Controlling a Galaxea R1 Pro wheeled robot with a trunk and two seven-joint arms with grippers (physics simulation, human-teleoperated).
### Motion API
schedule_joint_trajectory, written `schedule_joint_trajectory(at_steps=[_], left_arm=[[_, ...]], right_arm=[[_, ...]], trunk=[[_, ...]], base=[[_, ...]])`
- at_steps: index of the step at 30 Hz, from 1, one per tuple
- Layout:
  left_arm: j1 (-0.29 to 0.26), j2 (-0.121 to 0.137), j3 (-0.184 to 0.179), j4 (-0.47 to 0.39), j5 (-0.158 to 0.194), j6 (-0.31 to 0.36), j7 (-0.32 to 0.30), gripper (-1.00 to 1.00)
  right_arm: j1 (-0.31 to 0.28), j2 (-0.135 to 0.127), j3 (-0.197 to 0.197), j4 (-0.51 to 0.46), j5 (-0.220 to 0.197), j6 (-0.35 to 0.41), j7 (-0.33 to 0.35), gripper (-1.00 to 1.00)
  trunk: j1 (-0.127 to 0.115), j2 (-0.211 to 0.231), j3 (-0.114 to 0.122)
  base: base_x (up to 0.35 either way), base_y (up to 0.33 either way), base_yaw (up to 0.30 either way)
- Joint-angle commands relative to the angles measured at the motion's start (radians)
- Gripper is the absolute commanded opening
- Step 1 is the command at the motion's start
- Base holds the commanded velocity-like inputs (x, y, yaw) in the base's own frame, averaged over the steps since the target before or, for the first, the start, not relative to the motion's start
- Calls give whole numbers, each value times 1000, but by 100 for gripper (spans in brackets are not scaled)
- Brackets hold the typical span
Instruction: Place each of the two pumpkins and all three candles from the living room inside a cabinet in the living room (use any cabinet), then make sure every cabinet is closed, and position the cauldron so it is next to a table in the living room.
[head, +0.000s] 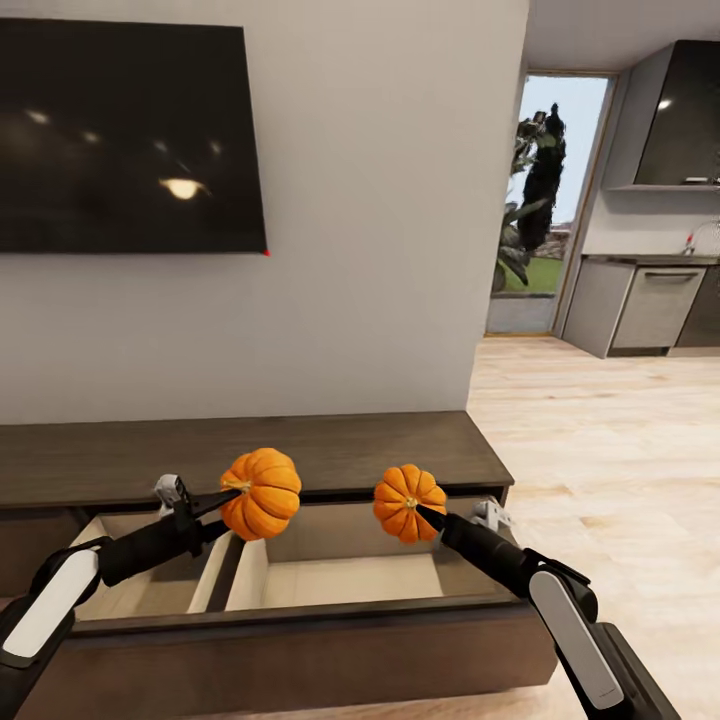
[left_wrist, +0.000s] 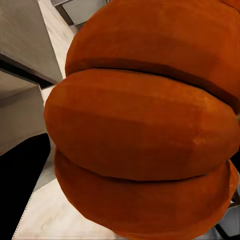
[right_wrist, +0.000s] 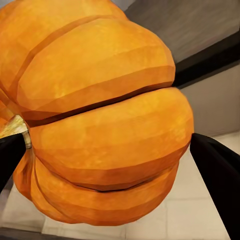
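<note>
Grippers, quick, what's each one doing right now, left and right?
Left gripper: shut on the larger pumpkin, held above the open cabinet drawer.
Right gripper: shut on the smaller pumpkin, also over the drawer.

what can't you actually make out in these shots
- Left claw: in the head view the larger pumpkin covers its fingertips; in the left wrist view that pumpkin blocks nearly everything.
- Right claw: tips hidden against the smaller pumpkin.
- Cabinet: the open drawer floor is partly hidden by both arms and its front panel.
- TV: cut off by the head view's edge.
</note>
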Motion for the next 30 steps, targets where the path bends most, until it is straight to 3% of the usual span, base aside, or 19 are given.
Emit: schedule_joint_trajectory(at_steps=[1,7,14,17,19,20,21,24,30], left_arm=[[-1,-1,-4,0,0,2,27,-100],[-2,-33,-5,-54,6,2,180,-100],[-2,-44,-2,-97,7,0,415,-100],[-2,-69,-1,-140,6,-1,520,-100],[-2,-102,-2,-169,6,-2,628,-100],[-2,-149,-2,-216,5,-2,786,-100],[-2,-159,-2,-229,5,-2,822,-100],[-2,-181,-3,-248,4,-3,894,-100],[-2,-195,-6,-253,-1,-3,946,-100]], right_arm=[[0,0,1,0,3,4,2,-100],[0,1,-1,8,12,6,-4,-100],[0,-2,-1,0,18,5,-10,-100],[0,-6,3,-10,18,10,-35,-100],[0,-3,7,-36,18,31,-109,-100],[0,-1,9,-58,17,66,-261,-100],[0,0,10,-60,17,74,-290,-100],[0,0,11,-67,18,85,-335,-100],[0,1,12,-74,17,97,-349,-100]], trunk=[[-1,0,3],[-3,1,26],[-6,3,53],[-8,4,65],[-9,4,73],[-9,4,76],[-10,5,80],[-11,5,92],[-14,7,115]], base=[[0,0,0],[0,0,0],[0,0,0],[0,0,0],[0,0,0],[0,0,0],[0,0,0],[0,0,0],[0,0,0]])
